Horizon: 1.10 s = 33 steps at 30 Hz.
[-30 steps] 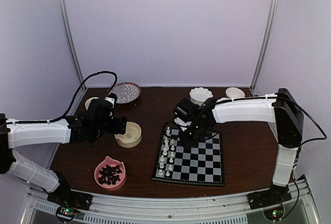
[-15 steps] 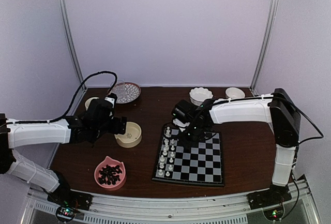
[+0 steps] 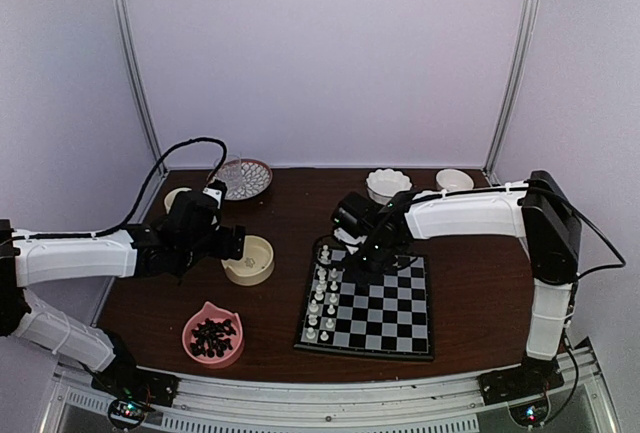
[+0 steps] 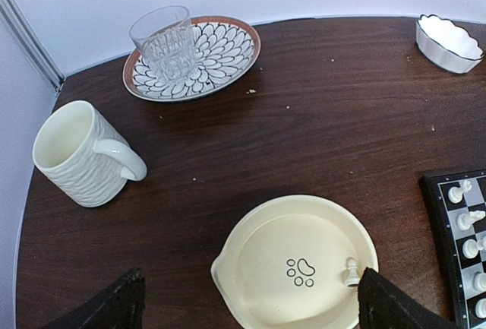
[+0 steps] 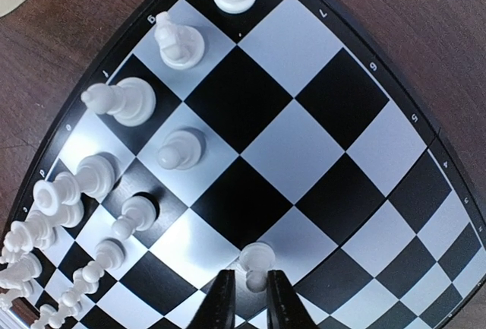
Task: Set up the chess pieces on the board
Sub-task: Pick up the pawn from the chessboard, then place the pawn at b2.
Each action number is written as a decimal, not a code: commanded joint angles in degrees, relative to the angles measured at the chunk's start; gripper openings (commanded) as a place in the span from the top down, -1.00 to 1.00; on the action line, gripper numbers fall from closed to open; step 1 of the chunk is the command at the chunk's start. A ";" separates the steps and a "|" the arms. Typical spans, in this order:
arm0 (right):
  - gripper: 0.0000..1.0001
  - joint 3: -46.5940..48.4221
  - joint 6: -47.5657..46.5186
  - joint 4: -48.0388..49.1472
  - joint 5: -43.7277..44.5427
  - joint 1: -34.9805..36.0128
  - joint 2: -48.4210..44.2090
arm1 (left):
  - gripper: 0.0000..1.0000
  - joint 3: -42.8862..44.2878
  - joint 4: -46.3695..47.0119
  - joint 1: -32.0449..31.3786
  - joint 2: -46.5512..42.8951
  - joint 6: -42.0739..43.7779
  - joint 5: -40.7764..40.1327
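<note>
Closing on a white pawn (image 5: 257, 254) between narrowed fingertips, it seems, the right gripper (image 5: 249, 287) hovers low over the board (image 5: 326, 109). Gripping is underway; next, seat it upright beside the pawn row left of the fingers.

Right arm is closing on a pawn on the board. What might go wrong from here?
1. The right gripper is closing on the pawn between narrow fingertips; it may tilt or slip when lifted.
2. White pieces crowd the left side of the board; a swing that way could topple them.
3. The lone piece in the cream bowl sits close against its wall, which looks awkward for the open left gripper.
</note>
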 commanded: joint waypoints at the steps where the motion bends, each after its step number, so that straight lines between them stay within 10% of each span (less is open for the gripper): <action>1: 0.68 1.17 -0.05 1.02 1.36 -0.10 0.62 | -0.95 -0.17 2.65 0.29 -0.54 0.17 0.55; 33: 0.80 -0.98 -2.32 14.20 2.23 -1.28 -1.17 | -0.95 -0.09 2.65 0.31 -0.73 -0.18 2.36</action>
